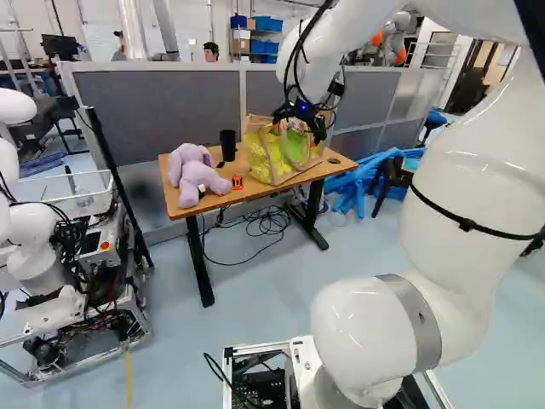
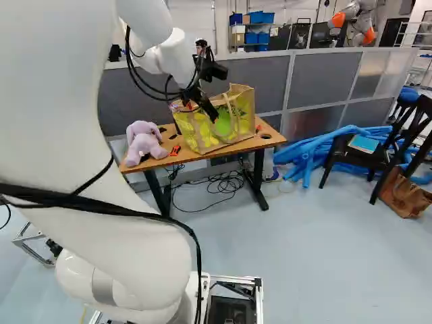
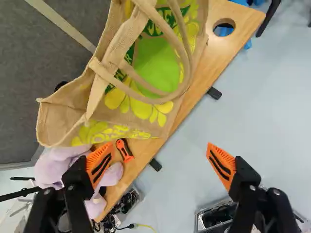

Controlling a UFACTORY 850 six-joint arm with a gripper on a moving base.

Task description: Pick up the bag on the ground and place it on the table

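Note:
The bag [image 1: 274, 153], tan with yellow and green print, stands on the wooden table [image 1: 242, 194]. My gripper [image 1: 300, 119] is at the bag's upper part in the left base view; in the right base view the gripper [image 2: 208, 101] shows in front of it. In the wrist view the gripper [image 3: 158, 165] stands wide open with nothing between its orange pads. Ahead of the fingers lie the bag [image 3: 146, 68] and its looped handles, which hang free of the pads.
On the table a purple plush toy [image 1: 196, 175], a dark cup [image 1: 227, 145] and a small orange tool [image 1: 238, 181] sit beside the bag. Grey partitions [image 1: 170, 106] rise behind. Another robot [image 1: 34, 247] stands at the left, black chairs [image 2: 371, 152] at the right.

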